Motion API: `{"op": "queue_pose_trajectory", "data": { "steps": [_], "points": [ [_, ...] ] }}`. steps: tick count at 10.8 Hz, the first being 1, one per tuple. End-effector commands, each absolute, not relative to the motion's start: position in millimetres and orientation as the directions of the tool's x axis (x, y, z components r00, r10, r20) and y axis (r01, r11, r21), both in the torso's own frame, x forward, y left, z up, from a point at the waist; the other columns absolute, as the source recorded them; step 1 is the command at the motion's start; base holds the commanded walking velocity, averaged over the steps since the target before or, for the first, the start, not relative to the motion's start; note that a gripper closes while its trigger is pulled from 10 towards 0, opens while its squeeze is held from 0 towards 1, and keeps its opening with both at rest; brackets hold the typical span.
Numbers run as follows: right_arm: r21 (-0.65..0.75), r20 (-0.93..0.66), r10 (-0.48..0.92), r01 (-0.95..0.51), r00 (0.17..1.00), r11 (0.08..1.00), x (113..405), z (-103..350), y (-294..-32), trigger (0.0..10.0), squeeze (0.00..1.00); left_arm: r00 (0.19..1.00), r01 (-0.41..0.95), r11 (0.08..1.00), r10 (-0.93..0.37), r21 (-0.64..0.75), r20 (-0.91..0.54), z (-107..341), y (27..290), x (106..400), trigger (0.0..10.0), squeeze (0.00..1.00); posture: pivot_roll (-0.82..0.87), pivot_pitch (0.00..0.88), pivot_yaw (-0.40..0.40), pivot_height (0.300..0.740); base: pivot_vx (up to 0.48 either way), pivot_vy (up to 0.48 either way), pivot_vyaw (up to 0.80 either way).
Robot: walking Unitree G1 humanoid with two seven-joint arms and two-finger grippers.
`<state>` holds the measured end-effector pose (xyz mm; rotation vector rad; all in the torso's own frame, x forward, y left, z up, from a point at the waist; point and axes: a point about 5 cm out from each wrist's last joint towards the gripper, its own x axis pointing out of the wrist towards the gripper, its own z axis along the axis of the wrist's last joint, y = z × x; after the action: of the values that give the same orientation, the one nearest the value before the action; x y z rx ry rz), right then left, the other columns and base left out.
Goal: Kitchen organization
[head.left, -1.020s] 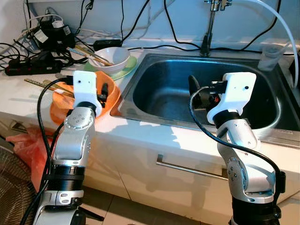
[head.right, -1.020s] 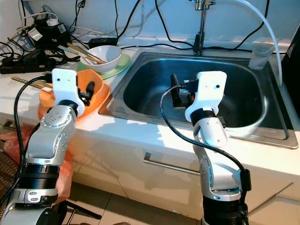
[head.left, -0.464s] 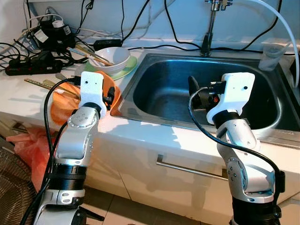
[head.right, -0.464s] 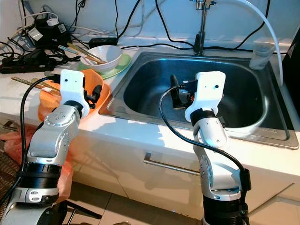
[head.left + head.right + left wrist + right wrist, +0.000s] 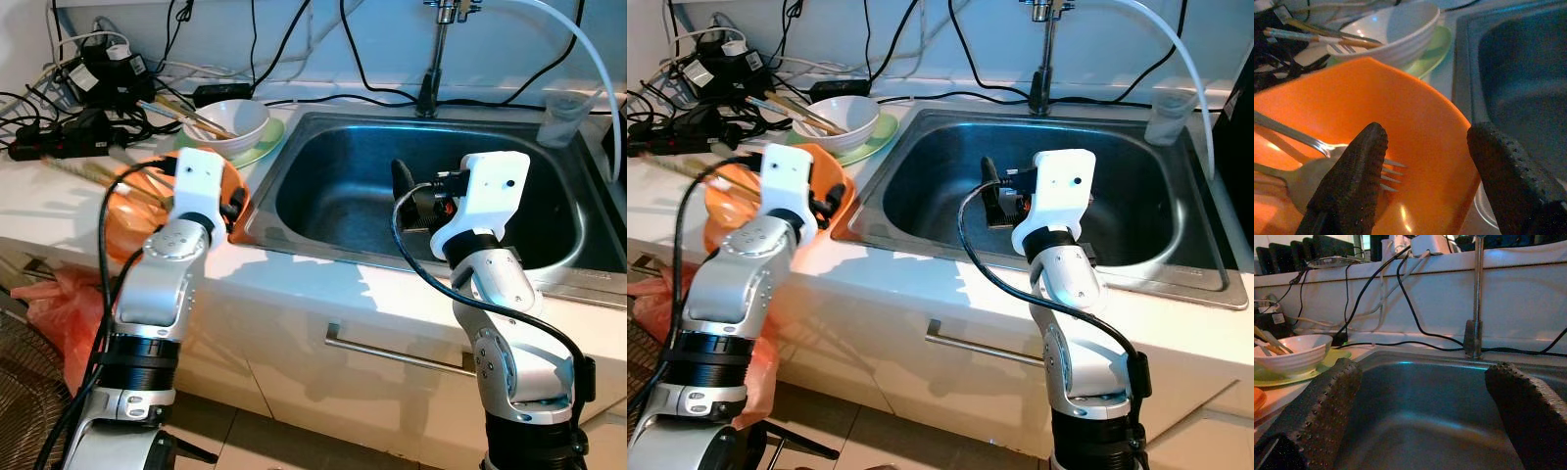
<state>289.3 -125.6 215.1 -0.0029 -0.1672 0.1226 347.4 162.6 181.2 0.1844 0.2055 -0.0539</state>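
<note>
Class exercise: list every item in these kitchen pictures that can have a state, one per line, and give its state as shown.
Left pincer: open, over the orange bowl's rim.
Right pincer: open, holding nothing, above the sink.
Orange bowl: upright on the counter, holds a fork.
Fork: lying in the orange bowl.
White bowl: upright on a green plate, chopsticks resting across it.
Sink: holds no dishes.
Tap: not running.

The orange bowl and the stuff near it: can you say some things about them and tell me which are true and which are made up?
1. A fork lies in the orange bowl. True.
2. The left claw is shut tight. False: its fingers are spread open over the bowl.
3. The white bowl sits on a green plate. True.
4. The right claw holds a cup. False: it is open and holds nothing, over the sink.
</note>
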Motion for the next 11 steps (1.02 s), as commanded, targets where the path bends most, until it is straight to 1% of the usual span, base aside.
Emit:
{"op": "queue_pose_trajectory", "data": {
  "steps": [1, 3, 8, 11],
  "points": [
    [-0.017, 0.162, 0.134, -0.133, 0.978, 0.991, 290.8, 214.7, -122.4, 10.0, 0.00, 0.958, 0.066, 0.978, -0.006, 0.200, -0.286, 168.8, 166.1, 347.3, 10.0, 0.00, -0.01, 0.000, 0.116, 0.740, 0.000, 0.000, 0.00],
    [-0.020, 0.163, 0.132, -0.130, 0.978, 0.991, 290.4, 214.8, -122.6, 10.0, 0.00, 0.954, 0.054, 0.981, 0.005, 0.187, -0.300, 167.1, 165.9, 347.8, 10.0, 0.00, -0.01, 0.000, 0.116, 0.740, 0.000, 0.000, 0.00],
    [-0.029, 0.173, 0.128, -0.124, 0.977, 0.992, 290.9, 215.9, -123.9, 10.0, 0.00, 0.973, -0.023, 0.980, 0.067, 0.196, -0.219, 183.1, 178.8, 353.4, 10.0, 0.00, -0.01, 0.000, 0.109, 0.740, 0.000, 0.000, 0.00],
    [-0.038, 0.178, 0.123, -0.119, 0.976, 0.992, 290.4, 216.5, -124.7, 10.0, 0.00, 0.979, -0.042, 0.979, 0.080, 0.198, -0.188, 191.9, 183.3, 358.7, 10.0, 0.00, -0.01, 0.000, 0.109, 0.740, 0.000, 0.000, 0.00]
  ]
}}
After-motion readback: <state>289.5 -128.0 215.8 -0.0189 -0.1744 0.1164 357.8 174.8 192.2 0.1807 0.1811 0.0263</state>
